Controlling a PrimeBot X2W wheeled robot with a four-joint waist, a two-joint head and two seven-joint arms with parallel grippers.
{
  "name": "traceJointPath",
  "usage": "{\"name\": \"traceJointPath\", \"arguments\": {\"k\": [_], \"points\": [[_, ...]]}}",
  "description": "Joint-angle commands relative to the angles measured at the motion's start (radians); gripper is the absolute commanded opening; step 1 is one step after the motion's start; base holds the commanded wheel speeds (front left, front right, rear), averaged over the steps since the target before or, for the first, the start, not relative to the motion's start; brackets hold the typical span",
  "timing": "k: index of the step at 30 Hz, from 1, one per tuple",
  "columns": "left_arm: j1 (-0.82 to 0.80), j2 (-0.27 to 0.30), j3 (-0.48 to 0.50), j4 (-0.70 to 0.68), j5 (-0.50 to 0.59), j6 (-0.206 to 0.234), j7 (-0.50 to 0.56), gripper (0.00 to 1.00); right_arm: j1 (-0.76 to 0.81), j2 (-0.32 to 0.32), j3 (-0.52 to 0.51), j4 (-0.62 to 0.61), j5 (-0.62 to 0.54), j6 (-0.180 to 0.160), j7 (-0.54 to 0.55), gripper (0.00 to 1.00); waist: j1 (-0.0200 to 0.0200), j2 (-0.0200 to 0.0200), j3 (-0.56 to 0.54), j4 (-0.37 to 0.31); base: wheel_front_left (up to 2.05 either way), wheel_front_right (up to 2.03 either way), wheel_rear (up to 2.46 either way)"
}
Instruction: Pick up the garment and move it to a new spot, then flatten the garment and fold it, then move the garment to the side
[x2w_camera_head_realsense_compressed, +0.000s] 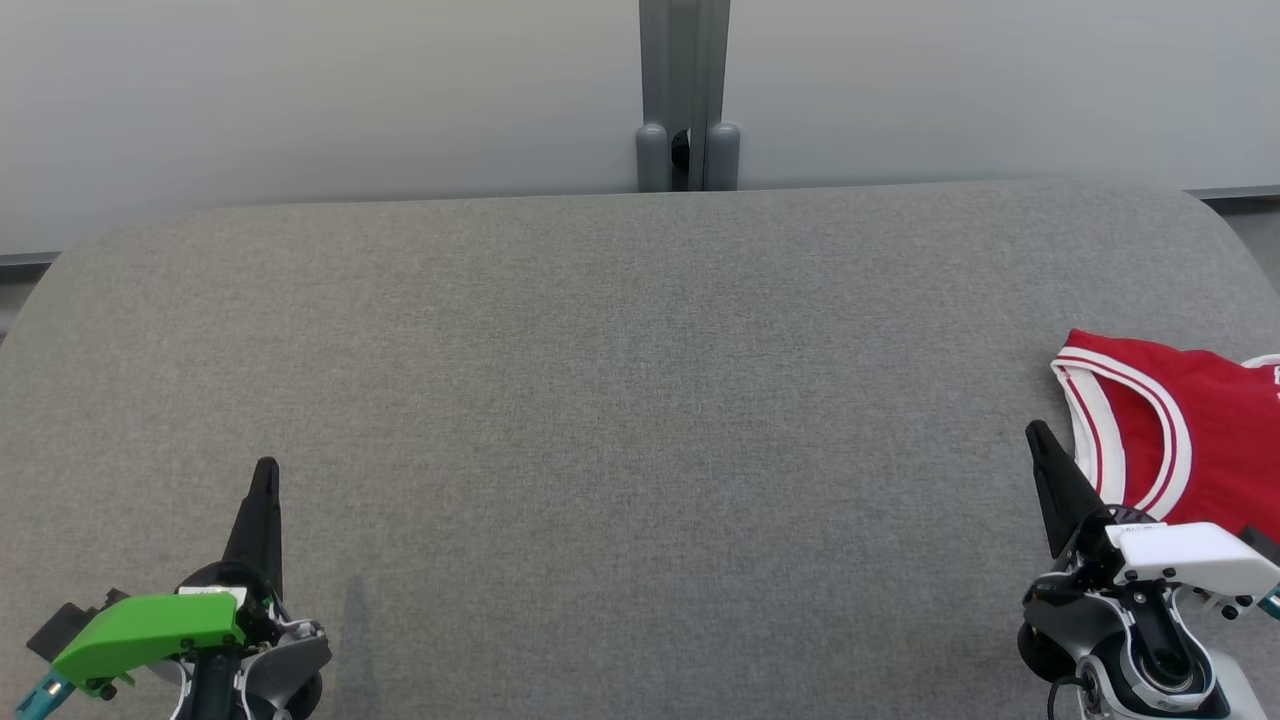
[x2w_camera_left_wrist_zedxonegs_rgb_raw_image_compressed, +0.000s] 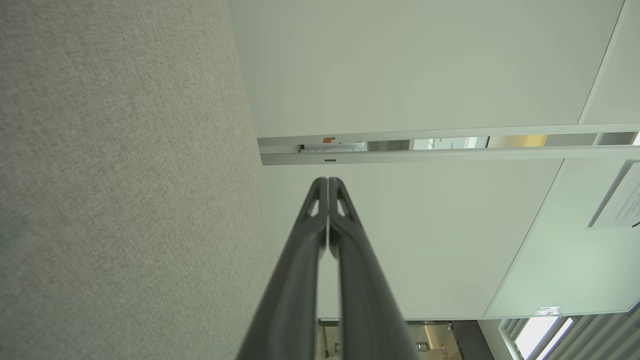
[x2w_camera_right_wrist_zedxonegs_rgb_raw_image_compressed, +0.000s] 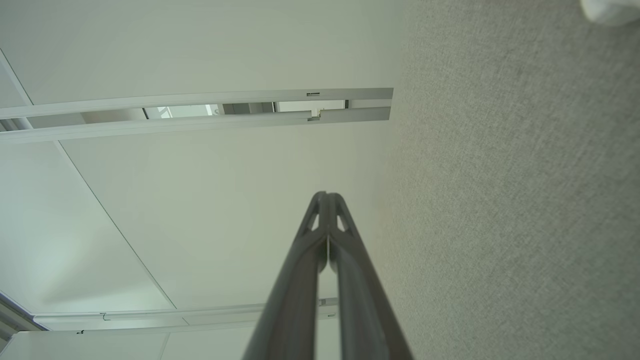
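The garment (x2w_camera_head_realsense_compressed: 1190, 440) is a red sleeveless jersey with white trim, lying at the right edge of the grey felt table (x2w_camera_head_realsense_compressed: 620, 400) and partly cut off by the head view's border. My right gripper (x2w_camera_head_realsense_compressed: 1036, 432) is shut, its tip just left of the jersey's armhole and holding nothing. At the lower left my left gripper (x2w_camera_head_realsense_compressed: 266, 468) is shut and empty, far from the garment. In the left wrist view the left gripper (x2w_camera_left_wrist_zedxonegs_rgb_raw_image_compressed: 327, 181) has its fingers pressed together, and the right gripper (x2w_camera_right_wrist_zedxonegs_rgb_raw_image_compressed: 326, 196) stands the same in the right wrist view.
A pale partition wall (x2w_camera_head_realsense_compressed: 300, 100) with a grey post (x2w_camera_head_realsense_compressed: 685, 100) runs behind the table's far edge. The wide middle of the felt surface lies bare between the two grippers. The table's corners are rounded.
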Motion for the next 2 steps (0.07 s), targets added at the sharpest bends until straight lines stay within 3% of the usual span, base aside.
{"name": "traceJointPath", "arguments": {"k": [1, 2], "points": [[-0.012, 0.007, 0.003, -0.002, -0.001, -0.006, 0.003, 0.0, 0.008, -0.004, -0.002, -0.005, 0.006, 0.0, 0.003, 0.0, 0.0, -0.0001, 0.0, 0.0, 0.0, 0.0, 0.0], [-0.012, 0.007, 0.003, -0.002, -0.001, -0.006, 0.003, 0.0, 0.008, -0.004, -0.002, -0.005, 0.006, 0.0, 0.003, 0.0, 0.0, -0.0001, 0.0, 0.0, 0.0, 0.0, 0.0]]}}
